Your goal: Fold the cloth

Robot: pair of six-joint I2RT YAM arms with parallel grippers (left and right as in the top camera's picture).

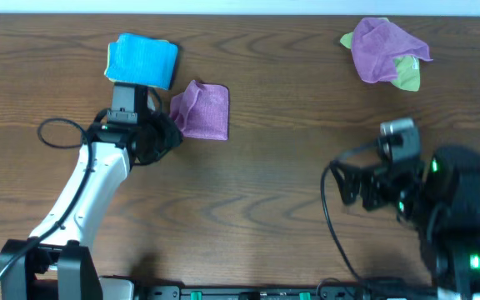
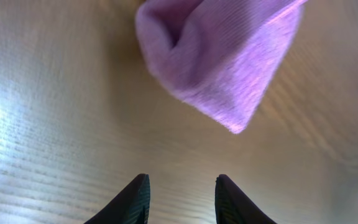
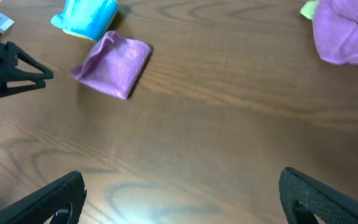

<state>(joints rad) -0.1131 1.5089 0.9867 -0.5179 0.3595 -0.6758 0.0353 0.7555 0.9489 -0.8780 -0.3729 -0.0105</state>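
Note:
The purple cloth point(image 1: 201, 110) lies folded into a small square on the wooden table, just right of the turquoise cloth. It also shows in the left wrist view point(image 2: 219, 56) and the right wrist view point(image 3: 114, 63). My left gripper point(image 1: 171, 132) is open and empty, its fingertips point(image 2: 180, 186) just short of the cloth's near edge, not touching it. My right gripper point(image 1: 352, 185) is wide open and empty point(image 3: 182, 190), over bare table far to the right of the cloth.
A folded turquoise-blue cloth point(image 1: 142, 60) lies at the back left, touching distance from the purple one. Another purple cloth bunched with a lime-green one point(image 1: 385, 52) sits at the back right. Cables trail by both arms.

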